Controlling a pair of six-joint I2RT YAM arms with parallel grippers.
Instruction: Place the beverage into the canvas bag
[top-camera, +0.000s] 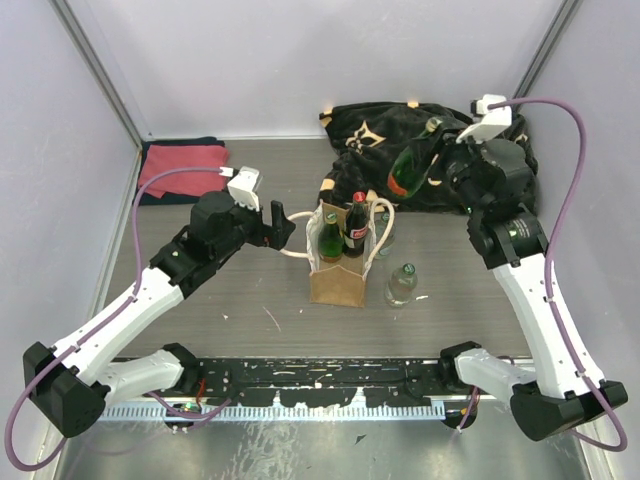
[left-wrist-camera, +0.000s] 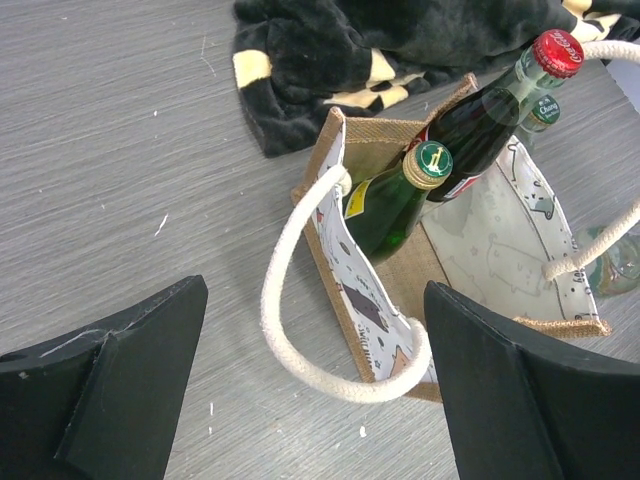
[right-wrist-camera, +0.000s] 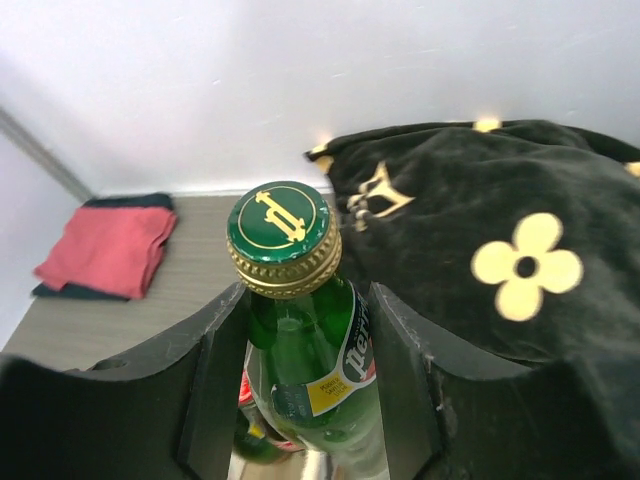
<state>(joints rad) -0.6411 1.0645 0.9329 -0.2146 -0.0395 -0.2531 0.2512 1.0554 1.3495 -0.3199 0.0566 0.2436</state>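
Green bottle (top-camera: 408, 170) clamped in the right pincer (right-wrist-camera: 305, 380), up behind-right of the canvas bag (top-camera: 335, 285): centre over its mouth, straighten, lower clear of bottles (top-camera: 356, 228) inside; left pincer (top-camera: 283, 222) agape just left.

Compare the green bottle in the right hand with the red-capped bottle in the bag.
Pose: the green bottle is tilted, gripped between the fingers of the right hand; the red-capped bottle rests in the canvas bag, with no hand on it.
Look: the green bottle is see-through green glass with a green-and-gold cap; the red-capped bottle looks dark below its neck.
Shared: both are capped, labelled glass bottles.
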